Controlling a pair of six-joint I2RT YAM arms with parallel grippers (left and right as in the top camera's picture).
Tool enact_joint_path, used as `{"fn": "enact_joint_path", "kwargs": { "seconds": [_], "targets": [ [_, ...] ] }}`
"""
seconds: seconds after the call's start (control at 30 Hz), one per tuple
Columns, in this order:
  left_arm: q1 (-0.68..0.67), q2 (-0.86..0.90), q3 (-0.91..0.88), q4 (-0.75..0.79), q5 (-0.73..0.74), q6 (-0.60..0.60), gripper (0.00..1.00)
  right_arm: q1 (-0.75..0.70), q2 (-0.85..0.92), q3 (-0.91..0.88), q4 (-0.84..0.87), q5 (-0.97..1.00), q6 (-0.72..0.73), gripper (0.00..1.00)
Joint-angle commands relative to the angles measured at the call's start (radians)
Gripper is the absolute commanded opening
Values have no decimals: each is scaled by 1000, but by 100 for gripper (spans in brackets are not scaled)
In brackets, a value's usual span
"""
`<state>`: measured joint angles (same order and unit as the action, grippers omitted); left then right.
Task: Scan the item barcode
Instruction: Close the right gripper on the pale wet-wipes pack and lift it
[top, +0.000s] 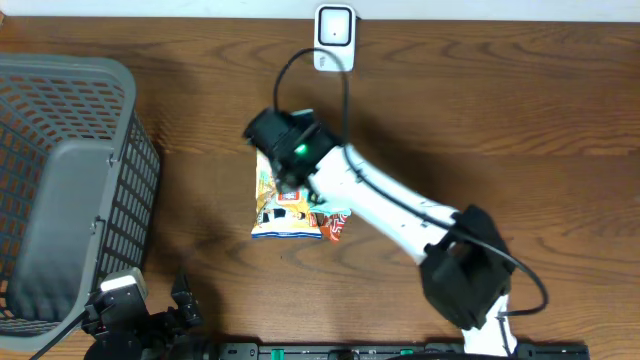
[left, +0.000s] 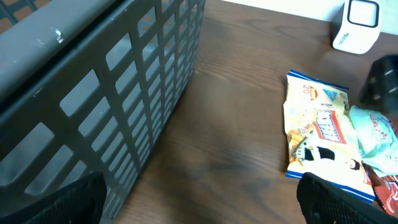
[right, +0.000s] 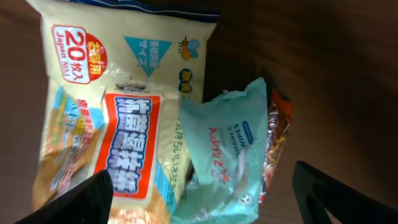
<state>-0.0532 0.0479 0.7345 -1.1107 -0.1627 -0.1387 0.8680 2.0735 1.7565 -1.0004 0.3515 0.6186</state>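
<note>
Here the right arm reaches from its base at the near right edge of the table diagonally up and to the left, its white link stretched long and its dark wrist bent downward over a small pile of packets near the middle. The right gripper points straight down at that pile with its jaws wide apart; in the wrist view one dark finger shows at the lower left and the other at the lower right, and neither grips anything.

Below it lie three items. A large yellow packet with red and blue print lies flat. A smaller teal packet rests partly on its right edge. A red-orange packet peeks out from under the teal one on the far side.

The white barcode scanner stands at the back edge of the table, well apart from the pile.

The left arm sits folded low at the near left corner, beside the grey mesh basket. The left gripper has its jaws spread and empty, facing across the tabletop toward the packets.
</note>
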Motion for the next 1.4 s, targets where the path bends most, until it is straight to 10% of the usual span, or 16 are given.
{"fn": "enact_joint_path", "kwargs": {
  "seconds": [0.0,0.5,0.73,1.37],
  "targets": [
    [3,-2,5,2,-3,-9,98,29,98,-16,2,200,105,86],
    [3,-2,5,2,-3,-9,98,11,285,-15,-6,222,137,45],
    [3,-2,5,2,-3,-9,98,8,260,66,-130,222,136,63],
    [3,-2,5,2,-3,-9,98,-15,229,72,-271,220,191,63]
  ]
}}
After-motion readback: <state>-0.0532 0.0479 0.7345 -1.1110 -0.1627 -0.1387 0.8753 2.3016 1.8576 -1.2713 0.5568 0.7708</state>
